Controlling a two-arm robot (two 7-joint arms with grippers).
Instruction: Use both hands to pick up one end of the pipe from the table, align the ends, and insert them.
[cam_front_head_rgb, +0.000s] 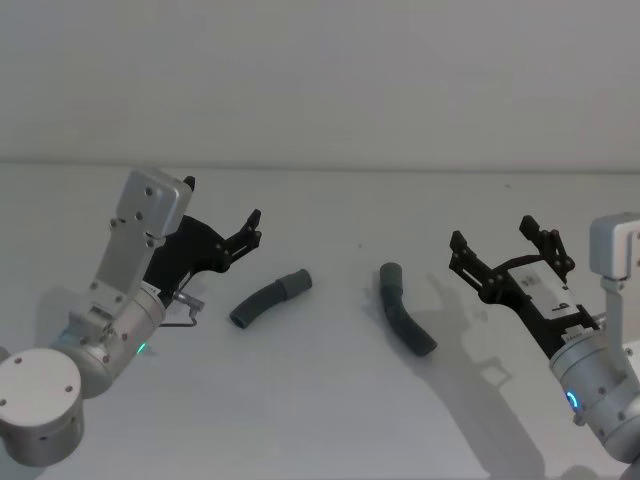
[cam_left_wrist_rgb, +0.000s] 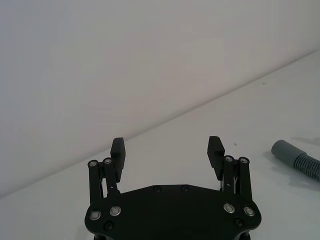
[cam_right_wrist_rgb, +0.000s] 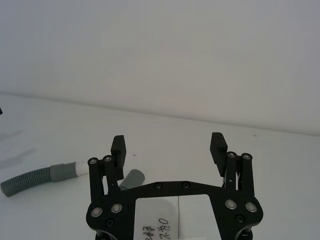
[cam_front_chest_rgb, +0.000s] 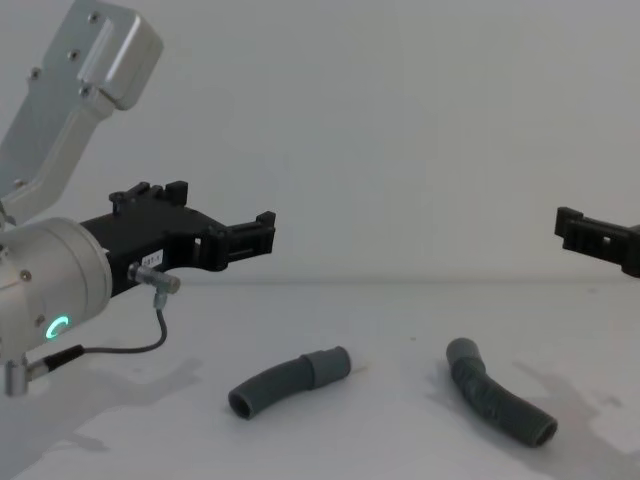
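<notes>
Both pieces of the pipe lie flat on the table (cam_front_head_rgb: 320, 430), apart from each other, and neither is held. The left hose piece (cam_front_head_rgb: 262, 304) lies near the middle of the table with its cuff (cam_front_head_rgb: 296, 283) turned toward the right; the right wrist view shows a short white tip (cam_right_wrist_rgb: 80, 168) on that cuff. The right hose piece (cam_front_head_rgb: 408, 325) lies just to the right of it, its own cuff (cam_front_head_rgb: 391, 272) at the far end and its open ribbed end nearer the robot. The left claw (cam_front_head_rgb: 248, 232) hovers above the table to the left of its piece, spread wide and empty. The right claw (cam_front_head_rgb: 493, 236) hovers to the right of its piece, likewise wide and empty. The step in hand appears to be the approach and grasp. Bring each claw over its own piece and turn the wrist so that the fingers straddle the hose across its width, not along its curve. Close on the ribbed section just behind the cuff and leave the whole cuff exposed, since a covered cuff cannot be inserted. A grip far from the cuff probably lets the flexible hose droop and spoils the alignment. Lower until the fingertips nearly meet the table before closing, because the hose lies low and may roll aside.
</notes>
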